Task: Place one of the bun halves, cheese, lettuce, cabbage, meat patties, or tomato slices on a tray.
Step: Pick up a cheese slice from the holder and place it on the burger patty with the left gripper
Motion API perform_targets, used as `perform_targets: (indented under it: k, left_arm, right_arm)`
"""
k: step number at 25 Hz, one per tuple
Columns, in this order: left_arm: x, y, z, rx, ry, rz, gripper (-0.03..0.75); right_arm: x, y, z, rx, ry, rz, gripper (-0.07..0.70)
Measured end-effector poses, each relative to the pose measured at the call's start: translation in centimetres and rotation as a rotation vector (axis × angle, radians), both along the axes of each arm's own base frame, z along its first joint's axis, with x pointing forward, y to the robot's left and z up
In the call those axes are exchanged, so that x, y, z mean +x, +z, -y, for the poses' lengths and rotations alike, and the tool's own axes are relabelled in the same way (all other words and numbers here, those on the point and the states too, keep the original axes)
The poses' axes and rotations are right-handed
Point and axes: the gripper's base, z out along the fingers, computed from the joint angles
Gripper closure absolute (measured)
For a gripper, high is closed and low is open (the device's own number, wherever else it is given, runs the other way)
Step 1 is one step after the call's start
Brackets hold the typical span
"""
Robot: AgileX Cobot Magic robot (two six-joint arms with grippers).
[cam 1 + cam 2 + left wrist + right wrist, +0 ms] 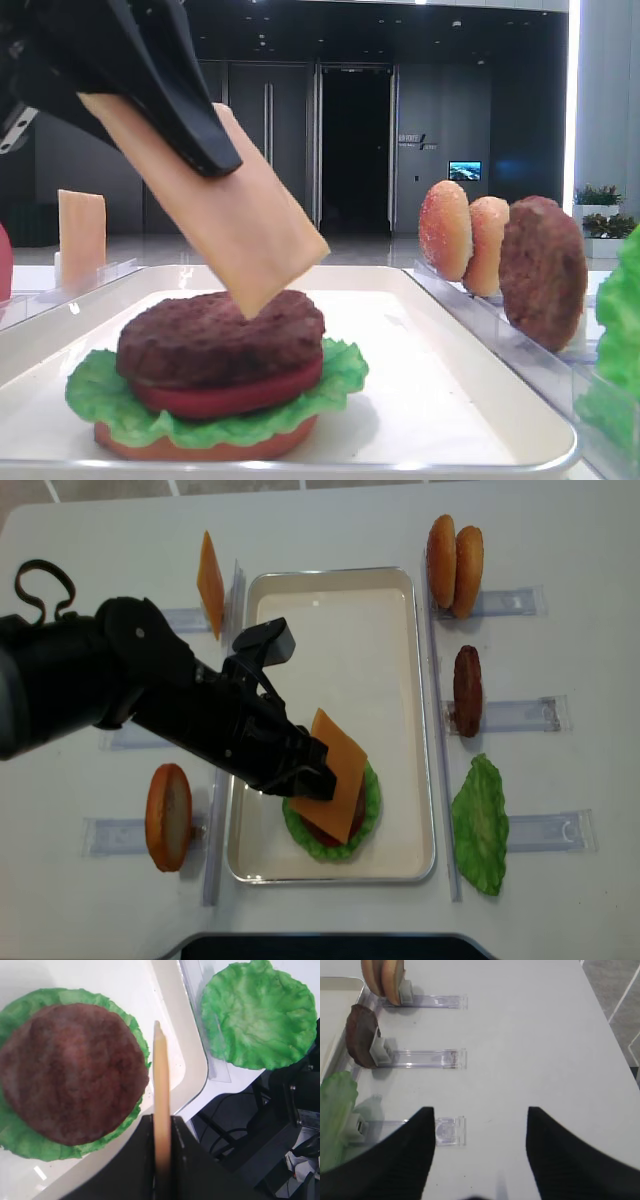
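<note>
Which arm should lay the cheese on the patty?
Left: its end effector already grips the cheese just above the patty. The right end effector is open, off the tray.

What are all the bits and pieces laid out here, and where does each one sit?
tray: one, white, middle of the table.
burger stack: orange-brown base, lettuce, tomato slice, meat patty on top; near end of the tray.
held cheese: one, pale orange, tilted above the stack, one corner at the patty.
spare cheese: one, orange, upright in a rack left of the tray.
bun halves: two, golden, upright in a rack right of the tray.
spare patty: one, dark brown, upright, right of the tray.
spare lettuce: one, green, right of the tray.
round orange disc: one, left of the tray.
left pincer: black, shut on the held cheese.
right pincer: black, open, over bare table.
</note>
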Motion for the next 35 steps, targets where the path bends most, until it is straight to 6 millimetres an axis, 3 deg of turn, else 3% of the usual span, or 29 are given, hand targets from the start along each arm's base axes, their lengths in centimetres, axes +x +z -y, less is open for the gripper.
perform_targets:
  k: [14, 35]
  left_arm:
    - [0.6, -1.4, 0.5, -0.022, -0.002, -0.002, 0.680]
    - [0.8, -1.8, 0.5, -0.012, 0.003, 0.001, 0.675]
  right_arm:
    - [0.0, 0.0, 0.0, 0.000, 0.000, 0.000, 0.216]
    - [0.0, 0.0, 0.0, 0.000, 0.000, 0.000, 0.216]
